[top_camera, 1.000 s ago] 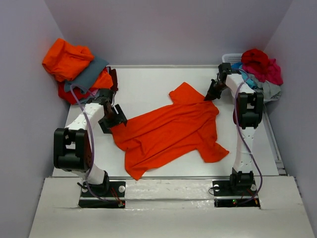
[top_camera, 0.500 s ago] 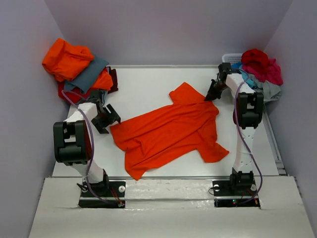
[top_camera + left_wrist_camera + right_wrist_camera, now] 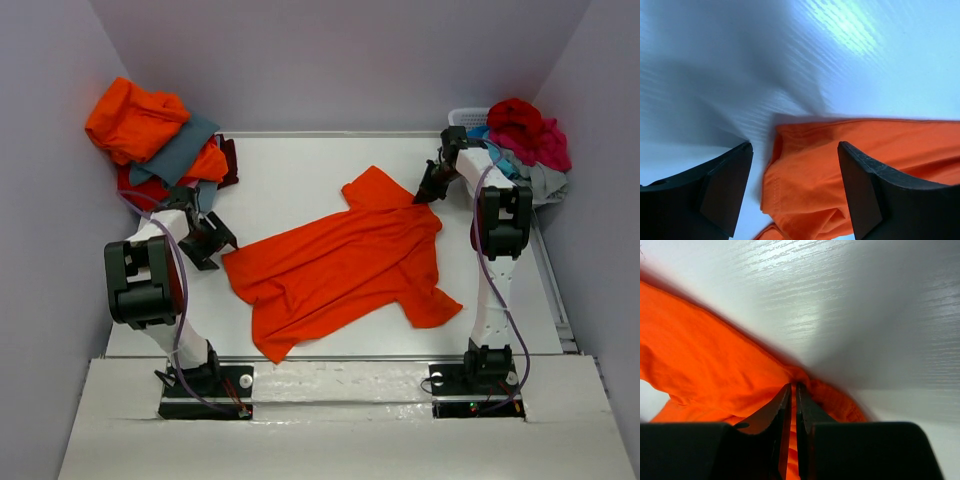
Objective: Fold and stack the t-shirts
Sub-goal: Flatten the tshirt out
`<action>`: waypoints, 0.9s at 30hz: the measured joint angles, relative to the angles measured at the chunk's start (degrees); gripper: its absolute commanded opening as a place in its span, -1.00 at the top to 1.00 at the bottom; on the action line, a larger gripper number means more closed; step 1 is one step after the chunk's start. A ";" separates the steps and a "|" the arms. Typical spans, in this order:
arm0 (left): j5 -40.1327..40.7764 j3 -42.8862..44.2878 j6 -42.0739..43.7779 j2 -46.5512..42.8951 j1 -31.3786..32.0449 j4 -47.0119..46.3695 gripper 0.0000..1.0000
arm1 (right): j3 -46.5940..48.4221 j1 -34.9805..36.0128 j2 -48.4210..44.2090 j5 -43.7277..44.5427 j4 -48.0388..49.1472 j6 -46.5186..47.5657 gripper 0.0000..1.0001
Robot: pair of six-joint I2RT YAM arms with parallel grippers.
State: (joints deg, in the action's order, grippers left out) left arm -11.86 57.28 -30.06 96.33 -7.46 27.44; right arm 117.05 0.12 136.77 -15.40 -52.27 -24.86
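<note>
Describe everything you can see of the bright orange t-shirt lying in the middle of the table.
The orange t-shirt is soft, plain, short-sleeved cloth. It lies spread mostly flat and slanted across the white table, lightly wrinkled, with one sleeve pointing to the far side and the other toward the near right. The right gripper has its fingers shut on a fold at the shirt's far right edge. The left gripper hangs open over the shirt's left edge, not gripping it.

The left arm is bent sharply at the elbow, and the left pincer (image 3: 205,240) hangs low with its jaws spread wide, gripping nothing. The right arm stretches far forward, the right pincer (image 3: 428,190) tipped down, its fingers pressed nearly together on an edge of the orange t-shirt (image 3: 340,265).
</note>
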 measured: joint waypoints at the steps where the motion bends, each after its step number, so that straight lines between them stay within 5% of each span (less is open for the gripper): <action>1: -1.29 -0.04 0.00 0.22 -0.09 -0.61 -0.61 | 0.11 0.00 0.00 0.02 -0.11 0.00 0.71; 13: -13.75 0.04 -0.39 3.26 -0.68 -6.36 -0.33 | 0.66 0.00 0.00 0.02 -0.87 0.04 0.71; 17: -14.69 -0.61 -0.39 3.65 -0.63 -7.54 -0.03 | 1.18 0.00 0.00 -0.07 -1.38 0.04 0.70; 24: -14.10 -2.29 -0.24 3.74 -0.66 -7.76 0.88 | 3.52 -0.22 0.28 -3.96 -0.66 -0.02 0.40; 27: -14.29 -2.40 -0.24 3.67 -0.63 -7.61 0.89 | 4.07 -0.59 0.61 -6.80 0.92 -0.44 0.06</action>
State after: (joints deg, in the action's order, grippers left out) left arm -26.15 54.87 -30.30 100.01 -8.10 19.84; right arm 121.12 -0.47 137.38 -22.20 -51.35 -25.30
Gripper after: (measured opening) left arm 0.083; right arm 0.351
